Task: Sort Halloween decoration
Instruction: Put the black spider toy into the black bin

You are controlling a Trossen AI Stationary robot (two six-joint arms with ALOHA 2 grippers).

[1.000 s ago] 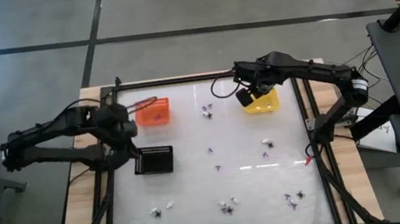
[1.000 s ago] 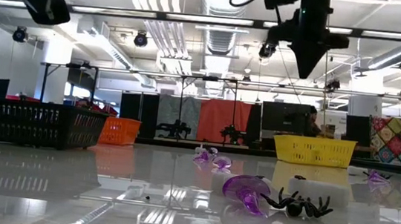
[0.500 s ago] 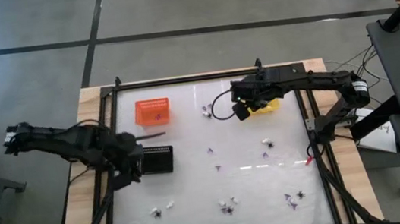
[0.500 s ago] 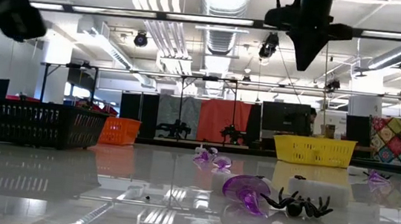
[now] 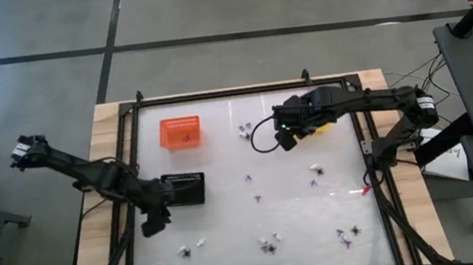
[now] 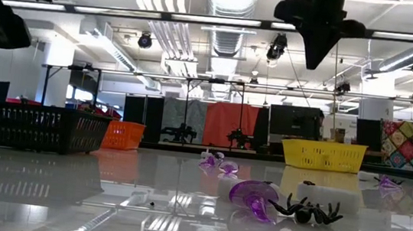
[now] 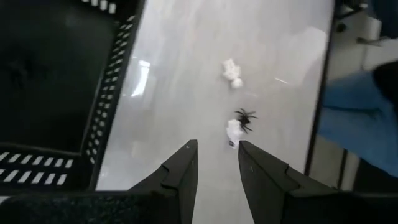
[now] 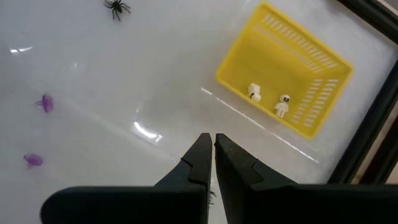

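Two dark jointed arms, slim tapering fingers

Matte black links on left arm (image 5: 88, 173) and right arm (image 5: 368, 101); looping black cable near right wrist; wedge-shaped black fingers (image 7: 180, 174).

left gripper (image 7: 216, 163): two dark fingers (image 7: 184, 167) parted, an empty gap between them, nothing held
black tray (image 7: 59, 93): perforated wall runs beside the fingers, dark interior, on the glossy white table (image 7: 186, 68)
black spider (image 7: 246, 118): just beyond the fingertips, touching a small whitish trinket (image 7: 234, 132)
second whitish trinket (image 7: 232, 70): farther out, apart from the spider
table frame (image 7: 324, 93): dark bar along the far edge
blue shape (image 7: 357, 118): beyond the frame, blurred, cannot tell what
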